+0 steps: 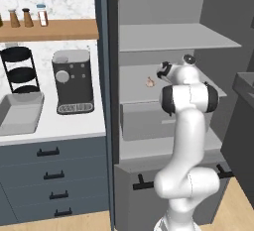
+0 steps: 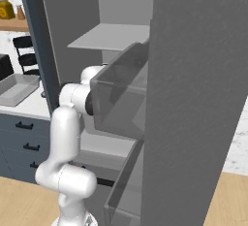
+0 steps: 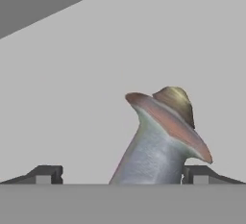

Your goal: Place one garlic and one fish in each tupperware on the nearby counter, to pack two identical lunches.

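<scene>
My gripper reaches into the open grey fridge at the middle shelf. It is open, with its fingertips spread wide. A fish rises between them, silver-grey with a flared reddish-brown end, close to the right fingertip. I cannot tell whether they touch. In the left base view the gripper hangs just right of a small pinkish garlic on that shelf. One light-grey tupperware sits on the white counter at the left.
A dark coffee machine and a black tiered rack stand on the counter behind the tupperware. A wooden wall shelf carries shakers. The open fridge door and its clear door bin stand close on the right of the arm.
</scene>
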